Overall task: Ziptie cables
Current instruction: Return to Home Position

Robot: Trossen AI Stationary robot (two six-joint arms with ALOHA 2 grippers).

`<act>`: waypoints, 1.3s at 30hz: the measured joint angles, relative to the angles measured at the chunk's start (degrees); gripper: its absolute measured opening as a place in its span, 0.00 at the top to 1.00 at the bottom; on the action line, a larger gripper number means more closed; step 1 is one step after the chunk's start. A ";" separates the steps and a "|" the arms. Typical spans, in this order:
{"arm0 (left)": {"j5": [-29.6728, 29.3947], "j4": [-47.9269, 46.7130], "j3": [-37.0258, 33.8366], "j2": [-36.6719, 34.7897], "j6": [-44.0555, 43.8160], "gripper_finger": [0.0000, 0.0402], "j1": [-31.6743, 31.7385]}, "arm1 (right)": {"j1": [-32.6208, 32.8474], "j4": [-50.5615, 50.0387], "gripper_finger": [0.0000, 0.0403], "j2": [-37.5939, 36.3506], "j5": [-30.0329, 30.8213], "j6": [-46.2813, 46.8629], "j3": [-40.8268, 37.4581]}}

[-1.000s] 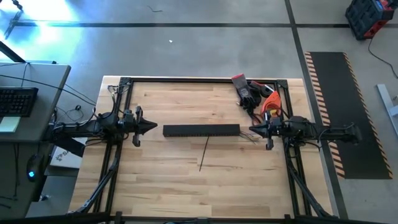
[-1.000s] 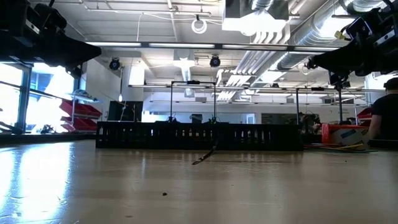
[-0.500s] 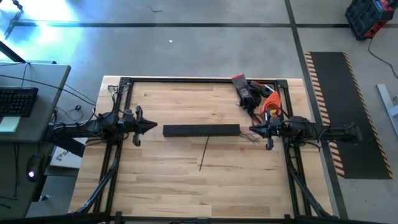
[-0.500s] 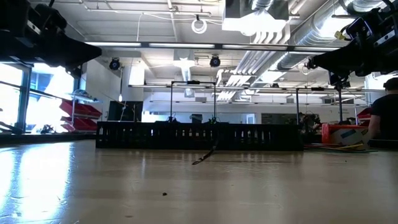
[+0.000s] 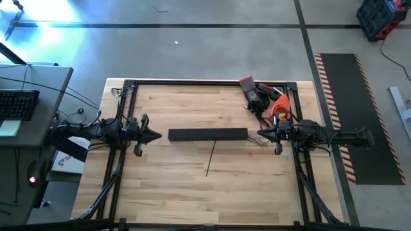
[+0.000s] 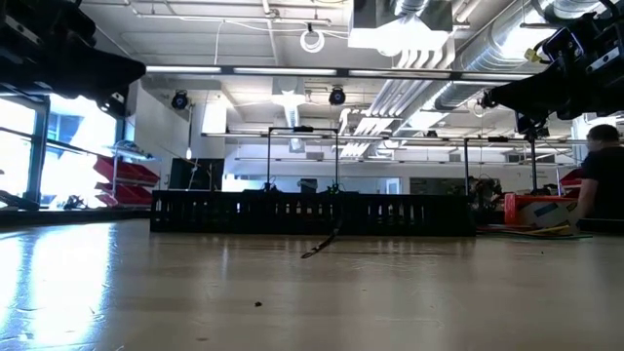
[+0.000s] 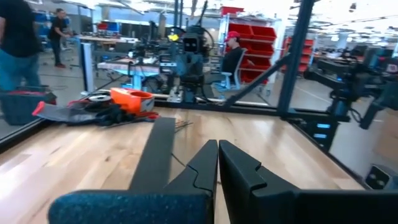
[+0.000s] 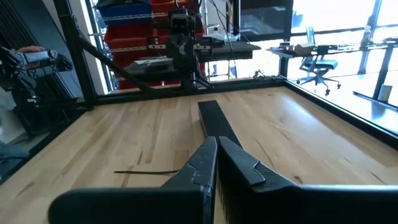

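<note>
The cables are a small fan of thin pale wires. They lie on the table off the right end of the long black slotted duct, just under my right gripper. In the left wrist view the cables show faintly beside the duct. A flat black strip lies on the wood in front of the duct, and shows as the strip in the right wrist view. My left gripper hovers off the duct's left end. Both grippers are shut and empty, above the table.
A pile of tools in red, orange and black sits at the table's far right corner. A black frame runs round the table edge. Bare wood lies on the near side. People stand beyond the table.
My left gripper has drawn back a little toward the table's left edge and shifted slightly toward the near edge, staying shut. The right arm and the things on the table have kept still.
</note>
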 joint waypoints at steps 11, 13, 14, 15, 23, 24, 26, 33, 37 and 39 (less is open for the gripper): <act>0.00 0.00 0.00 0.00 0.00 1.00 -1.72 | 0.00 0.00 1.00 0.00 0.00 0.00 0.02; 0.00 0.00 0.00 0.00 0.00 1.00 -1.72 | 0.00 0.00 1.00 0.00 -0.01 0.00 0.02; 0.01 0.00 0.00 0.00 0.00 1.00 -1.72 | 0.00 0.00 1.00 0.00 0.00 0.00 0.02; 0.00 0.00 0.00 0.00 0.00 1.00 -1.72 | 0.00 0.00 1.00 0.00 0.00 0.00 0.02; 0.00 0.00 -0.02 0.00 0.00 1.00 -1.72 | 0.00 0.00 1.00 0.02 0.00 0.00 0.02; 0.00 0.00 0.00 0.00 0.00 1.00 -1.70 | 0.00 0.00 1.00 0.01 -0.02 0.00 0.02; 0.00 0.00 0.00 0.00 0.00 1.00 -1.70 | 0.00 0.00 1.00 0.02 -0.02 0.00 0.02; 0.00 0.00 -0.02 0.00 -0.02 1.00 -1.70 | 0.00 0.00 1.00 0.01 -0.01 0.00 0.02; 0.00 0.00 -0.02 0.00 -0.02 1.00 -1.70 | 0.00 0.01 1.00 0.01 0.00 0.00 0.02; 0.01 0.00 -0.01 0.00 -0.02 1.00 -1.69 | 0.00 0.00 1.00 0.00 0.00 0.00 0.02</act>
